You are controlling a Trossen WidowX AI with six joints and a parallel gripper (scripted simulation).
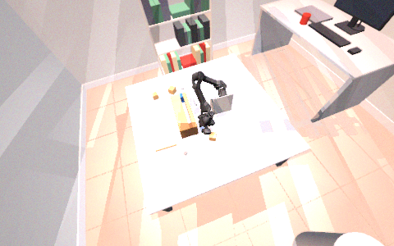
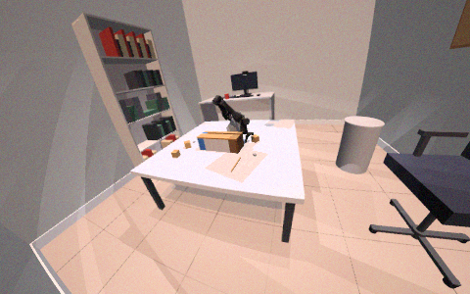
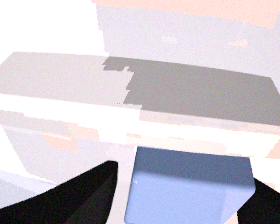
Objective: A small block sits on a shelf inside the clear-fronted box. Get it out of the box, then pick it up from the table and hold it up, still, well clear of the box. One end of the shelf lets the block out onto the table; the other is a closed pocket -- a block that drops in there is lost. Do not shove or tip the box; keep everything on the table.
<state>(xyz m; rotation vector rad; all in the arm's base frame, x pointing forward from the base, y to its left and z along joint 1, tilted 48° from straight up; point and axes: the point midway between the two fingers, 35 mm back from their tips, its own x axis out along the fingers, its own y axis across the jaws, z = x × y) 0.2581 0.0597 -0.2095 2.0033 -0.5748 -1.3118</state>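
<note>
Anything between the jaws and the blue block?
Nothing visible. In the wrist view the blue block sits between the jaws, with a gap showing on one side. The pale slab is beyond the block, not between it and the jaws.
</note>
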